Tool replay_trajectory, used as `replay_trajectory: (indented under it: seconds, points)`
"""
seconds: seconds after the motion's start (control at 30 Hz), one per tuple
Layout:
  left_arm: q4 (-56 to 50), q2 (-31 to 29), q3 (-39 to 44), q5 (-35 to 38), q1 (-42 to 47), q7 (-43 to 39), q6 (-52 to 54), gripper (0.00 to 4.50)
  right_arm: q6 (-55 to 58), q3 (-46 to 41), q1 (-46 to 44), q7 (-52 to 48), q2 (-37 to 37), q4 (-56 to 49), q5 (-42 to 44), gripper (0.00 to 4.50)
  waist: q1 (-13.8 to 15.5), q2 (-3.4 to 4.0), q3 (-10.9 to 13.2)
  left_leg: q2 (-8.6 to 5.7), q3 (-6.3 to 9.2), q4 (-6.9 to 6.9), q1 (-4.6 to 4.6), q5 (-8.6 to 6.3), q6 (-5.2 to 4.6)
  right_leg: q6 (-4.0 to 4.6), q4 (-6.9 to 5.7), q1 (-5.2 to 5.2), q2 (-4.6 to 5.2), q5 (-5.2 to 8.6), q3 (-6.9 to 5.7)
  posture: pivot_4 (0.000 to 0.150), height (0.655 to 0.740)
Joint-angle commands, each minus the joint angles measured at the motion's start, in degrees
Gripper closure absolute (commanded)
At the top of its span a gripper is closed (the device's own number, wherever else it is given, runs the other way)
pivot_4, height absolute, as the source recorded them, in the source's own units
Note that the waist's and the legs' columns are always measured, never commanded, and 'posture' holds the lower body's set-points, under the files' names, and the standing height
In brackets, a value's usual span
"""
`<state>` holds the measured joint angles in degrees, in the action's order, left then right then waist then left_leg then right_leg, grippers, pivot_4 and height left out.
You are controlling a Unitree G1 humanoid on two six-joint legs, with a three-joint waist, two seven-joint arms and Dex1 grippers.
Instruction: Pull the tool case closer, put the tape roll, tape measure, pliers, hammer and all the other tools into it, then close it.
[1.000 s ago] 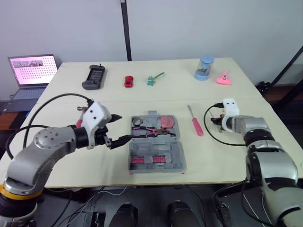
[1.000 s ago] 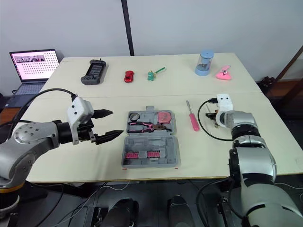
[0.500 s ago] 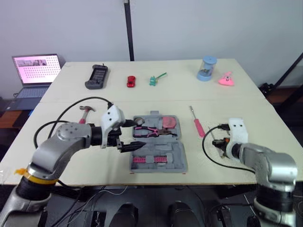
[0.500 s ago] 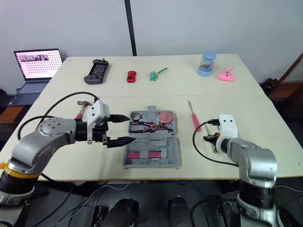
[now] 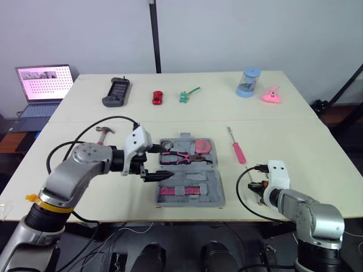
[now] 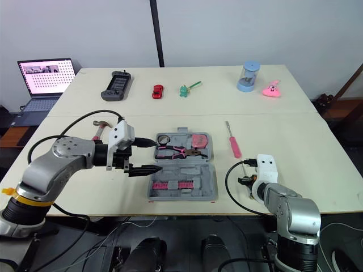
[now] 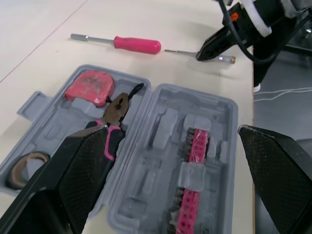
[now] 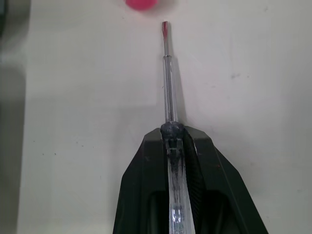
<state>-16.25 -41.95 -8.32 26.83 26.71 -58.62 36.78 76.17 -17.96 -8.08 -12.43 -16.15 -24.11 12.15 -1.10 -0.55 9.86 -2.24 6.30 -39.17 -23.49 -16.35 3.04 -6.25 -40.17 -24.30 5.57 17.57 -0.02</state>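
grey tool case (image 5: pixel 195 177) open — right gripper (image 8: pixel 174 136) pinching slim screwdriver (image 8: pixel 168 87).

You look to be in a robotics lab or test room: a bare pale wall (image 5: pixel 238 28), a plain worktable (image 5: pixel 295 127) laid with unrelated props such as a red toy car (image 5: pixel 156 97) and a handheld game console (image 5: pixel 115 92), and a laptop (image 5: pixel 42 85) showing a grid on a side desk.
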Motion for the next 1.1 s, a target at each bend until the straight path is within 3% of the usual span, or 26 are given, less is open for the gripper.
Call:
replay_trajectory:
  seconds: [0.03,0.27,0.43,0.57,0.67,0.8,0.93,1.1]
  points:
    - [-0.97,-1.75,2.04,0.12,0.09,-1.00,-0.62,0.00,-2.01,0.64,0.92,-0.13,-0.57,0.92,0.31,3.42,-0.01,-0.01,-0.01,0.00,0.00,0.00,0.00,0.00,0.00,0.00,0.00,0.01,0.00,0.00,0.00,0.150,0.6741]
    - [-1.86,-2.78,3.12,0.39,-1.36,-1.13,-0.89,0.00,-1.51,-0.52,2.61,-6.91,-10.87,-2.51,3.47,0.07,0.44,-0.02,0.01,-0.04,0.00,0.00,0.02,0.00,0.00,-0.01,0.02,0.06,0.04,0.01,0.00,0.150,0.6741]
    - [-2.33,-3.46,4.50,0.52,-2.83,-0.85,-1.37,0.00,-3.03,-2.86,-0.13,-16.69,-23.21,-1.56,8.79,0.07,-0.17,0.00,0.03,0.00,-0.03,-0.01,0.03,-0.01,-0.01,-0.01,0.02,0.07,0.01,0.01,-0.02,0.150,0.6741]
    - [-3.48,-2.92,6.17,1.40,-4.61,-0.42,-1.48,0.00,-16.82,4.71,-5.09,-31.76,-36.36,1.58,9.90,0.07,-0.66,0.06,0.07,0.04,-0.09,0.02,0.06,-0.02,-0.05,0.00,0.02,0.06,-0.01,0.01,-0.02,0.150,0.6741]
    - [-4.39,-2.66,7.70,2.12,-6.45,-0.11,-1.68,0.00,-32.60,13.23,-7.00,-42.71,-46.44,6.25,4.34,0.07,-0.57,0.03,0.13,0.05,-0.09,0.03,0.04,-0.04,-0.08,-0.01,0.08,0.08,0.00,0.02,-0.08,0.150,0.6741]
    - [-5.83,-2.73,8.99,2.02,-9.45,0.59,-2.49,0.00,-54.59,24.47,-13.87,-52.99,-52.57,17.62,-6.03,0.07,-0.15,0.02,0.16,0.05,-0.16,-0.02,0.04,-0.05,-0.08,-0.03,0.14,0.15,0.08,0.01,-0.07,0.150,0.6741]
    - [-7.54,-2.48,10.27,2.38,-12.04,1.77,-2.59,0.00,-71.05,33.89,-21.03,-61.76,-53.08,27.70,-14.91,0.07,-0.01,0.04,0.19,0.07,-0.19,-0.02,0.05,-0.04,-0.07,-0.03,0.14,0.10,0.10,0.01,-0.05,0.150,0.6741]
    - [-10.29,-2.10,11.90,2.99,-15.73,3.48,-2.57,0.00,-111.88,44.85,-32.38,-56.93,-51.05,47.47,-34.39,0.07,-0.10,0.10,0.23,0.05,-0.26,-0.01,0.04,-0.02,-0.02,-0.02,0.13,0.05,0.11,0.00,-0.02,0.150,0.6741]
